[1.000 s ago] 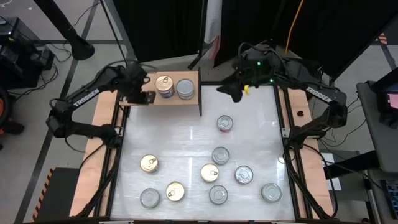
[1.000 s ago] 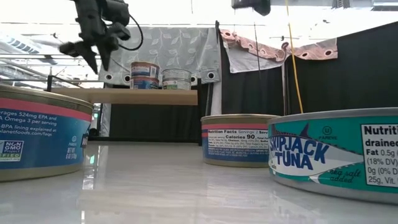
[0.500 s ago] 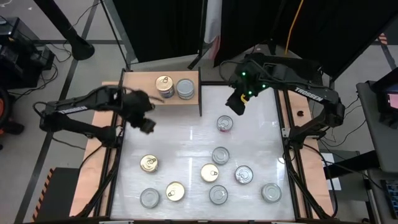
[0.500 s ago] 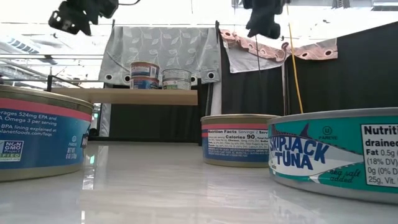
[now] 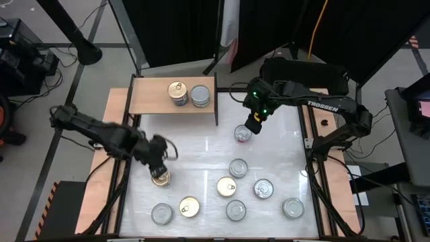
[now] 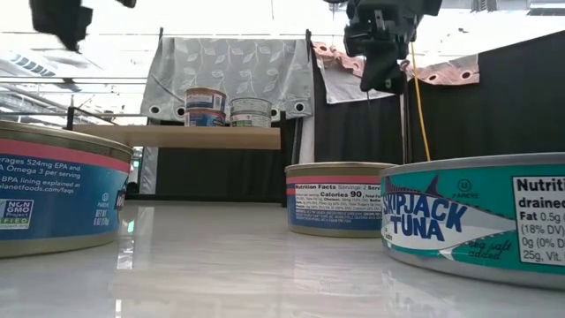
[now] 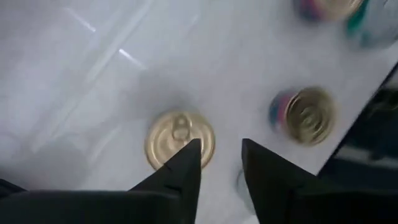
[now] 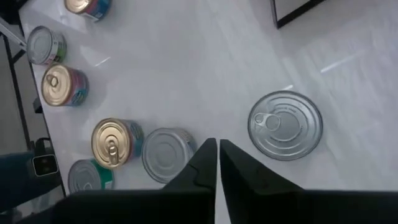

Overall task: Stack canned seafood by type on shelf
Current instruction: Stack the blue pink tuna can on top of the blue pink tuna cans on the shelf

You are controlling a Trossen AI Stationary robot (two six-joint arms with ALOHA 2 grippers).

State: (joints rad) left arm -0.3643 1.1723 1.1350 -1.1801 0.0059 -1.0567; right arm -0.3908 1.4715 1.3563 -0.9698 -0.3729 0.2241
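On the white surface [image 5: 201, 144], nine loose tins, plus two more up on the shelf [image 5: 151, 97] at the far left corner: a gold-lidded tin [image 5: 177, 93] touching a silver-lidded tin [image 5: 199, 95], side by side near the shelf's dark edge panel [image 5: 216, 101]. Hovering above a gold-lidded can [image 5: 160, 177] in the near-left part of the surface, the left gripper [image 5: 160, 153], jaws narrowly parted and holding nothing, their dark tips framing that can's edge in the left wrist view, with a second gold-lidded tin [image 7: 309, 114] just beyond. Poised over a silver-lidded tin with a pink side label [image 5: 242, 134] near the middle of the far half, the right gripper [image 5: 253, 123], jaws pressed together and empty; in the right wrist view, that tin [image 8: 285, 125] just beside the closed tips. Farther toward the near edge, a loose cluster: a silver tin [image 5: 238, 167], a gold one [image 5: 226, 186], a silver one [image 5: 263, 189], another silver [image 5: 293, 208], one more silver [image 5: 236, 210], a gold one [image 5: 189, 206] and a silver one [image 5: 161, 214], none stacked. From the low view, both grippers well above the tins, clear of the shelf.
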